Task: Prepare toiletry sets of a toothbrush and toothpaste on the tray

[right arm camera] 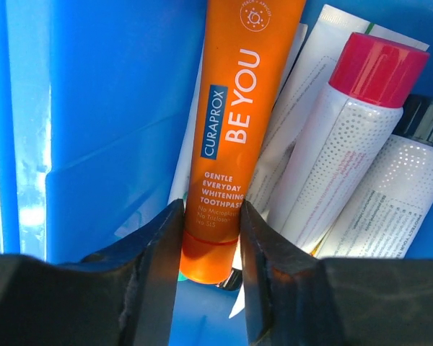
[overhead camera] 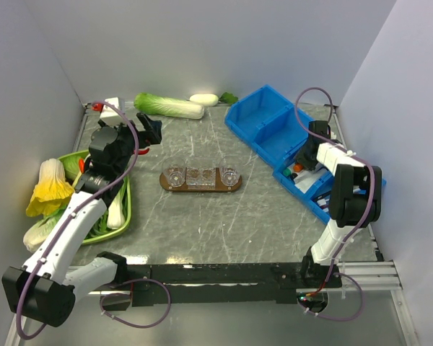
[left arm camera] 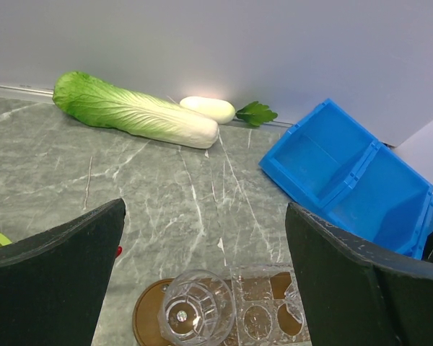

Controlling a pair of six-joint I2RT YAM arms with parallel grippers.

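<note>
Clamped on the toothpaste (right arm camera: 220,144) with the right gripper (right arm camera: 210,209), down in the blue bin (right arm camera: 94,108) at three o'clock of the tray (overhead camera: 202,191) (white tubes (right arm camera: 346,166) just beside). Spread wide on the left gripper (left arm camera: 202,216), hovering near ten o'clock of the tray, holding nothing.

The toothpaste (right arm camera: 227,137) is cut off by the upper edge of the right wrist view and masked below between the fingers of the right gripper (right arm camera: 210,216); the tray (left arm camera: 146,317) is cropped at the bottom of the left wrist view; the contents of the bin (overhead camera: 319,207) can only partly be resolved from above.
</note>
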